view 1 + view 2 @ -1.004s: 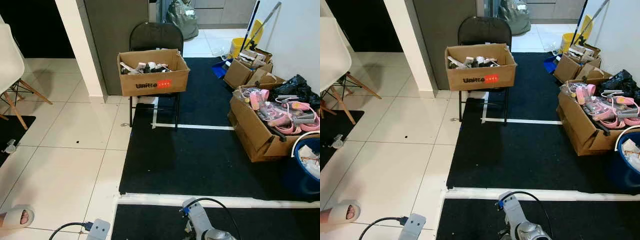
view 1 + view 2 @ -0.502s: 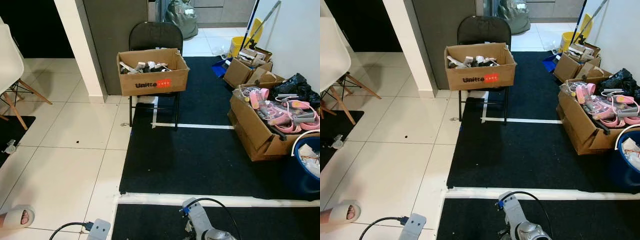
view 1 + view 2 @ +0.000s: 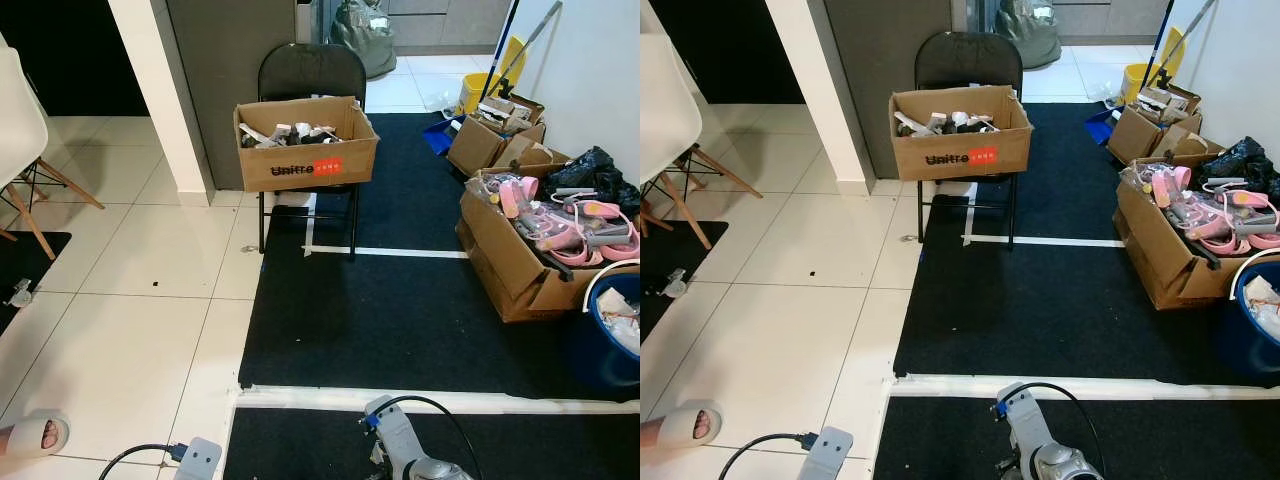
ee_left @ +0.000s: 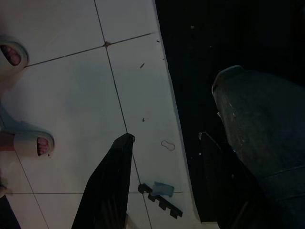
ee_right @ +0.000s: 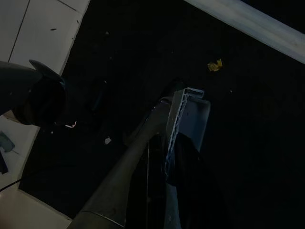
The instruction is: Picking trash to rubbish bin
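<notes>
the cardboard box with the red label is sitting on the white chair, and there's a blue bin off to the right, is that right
Not quite. The cardboard box with the red label sits on the black folding chair, not the white chair, which stands apart on the left; the left eye view shows this. The blue bin is indeed off to the right.

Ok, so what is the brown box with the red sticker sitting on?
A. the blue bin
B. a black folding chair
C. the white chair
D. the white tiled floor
B. The cardboard box rests on the seat of the black folding chair, whose legs stand at the edge of the dark mat, with the chair's back rising behind the box.
</notes>
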You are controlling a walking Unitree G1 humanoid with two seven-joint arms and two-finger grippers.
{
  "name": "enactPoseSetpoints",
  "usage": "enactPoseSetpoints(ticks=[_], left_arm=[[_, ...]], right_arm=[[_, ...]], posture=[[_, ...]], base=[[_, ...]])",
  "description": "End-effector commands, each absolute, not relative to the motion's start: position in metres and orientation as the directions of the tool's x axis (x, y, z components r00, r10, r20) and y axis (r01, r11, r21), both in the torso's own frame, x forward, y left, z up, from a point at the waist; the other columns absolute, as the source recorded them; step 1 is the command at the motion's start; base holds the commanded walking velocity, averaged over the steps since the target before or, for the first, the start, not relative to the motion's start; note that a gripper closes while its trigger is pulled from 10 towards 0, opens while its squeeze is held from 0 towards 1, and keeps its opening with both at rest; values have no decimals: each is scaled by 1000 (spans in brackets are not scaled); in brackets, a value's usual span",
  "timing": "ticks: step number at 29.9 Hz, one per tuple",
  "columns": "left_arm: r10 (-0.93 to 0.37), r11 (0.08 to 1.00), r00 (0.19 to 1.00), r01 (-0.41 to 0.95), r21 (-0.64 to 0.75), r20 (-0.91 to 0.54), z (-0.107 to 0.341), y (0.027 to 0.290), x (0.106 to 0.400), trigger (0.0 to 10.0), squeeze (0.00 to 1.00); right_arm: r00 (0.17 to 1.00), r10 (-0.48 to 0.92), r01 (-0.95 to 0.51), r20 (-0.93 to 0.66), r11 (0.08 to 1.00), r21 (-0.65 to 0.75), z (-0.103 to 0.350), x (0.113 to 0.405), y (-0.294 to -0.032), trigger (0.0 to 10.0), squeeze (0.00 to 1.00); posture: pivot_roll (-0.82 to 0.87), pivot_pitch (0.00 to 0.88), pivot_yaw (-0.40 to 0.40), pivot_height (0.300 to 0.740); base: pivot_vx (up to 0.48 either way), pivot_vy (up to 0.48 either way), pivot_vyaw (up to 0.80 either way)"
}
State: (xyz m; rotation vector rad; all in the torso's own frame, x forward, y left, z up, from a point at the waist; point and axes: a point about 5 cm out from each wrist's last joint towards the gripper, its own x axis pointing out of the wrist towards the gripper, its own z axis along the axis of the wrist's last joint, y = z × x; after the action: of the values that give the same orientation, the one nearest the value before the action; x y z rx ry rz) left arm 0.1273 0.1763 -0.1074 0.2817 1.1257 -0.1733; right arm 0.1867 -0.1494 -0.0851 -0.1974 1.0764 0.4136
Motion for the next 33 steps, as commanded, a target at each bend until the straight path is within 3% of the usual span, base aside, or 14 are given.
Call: enactPoseSetpoints(ticks=[1, 33], left_arm=[[-20, 950, 397, 294, 107, -918, -110, 169, 121, 10000, 0], [0, 960, 416, 255, 117, -909, -109, 173, 124, 10000, 0]], right_arm=[[402, 235, -428, -885, 903, 45, -86, 185, -148, 10000, 0], [401, 252, -461, -881, 886, 44, -83, 191, -140, 10000, 0]], posture=[[-49, 26, 37, 740], [6, 16, 16, 740]], base=[[0, 0, 0], [0, 0, 0]])
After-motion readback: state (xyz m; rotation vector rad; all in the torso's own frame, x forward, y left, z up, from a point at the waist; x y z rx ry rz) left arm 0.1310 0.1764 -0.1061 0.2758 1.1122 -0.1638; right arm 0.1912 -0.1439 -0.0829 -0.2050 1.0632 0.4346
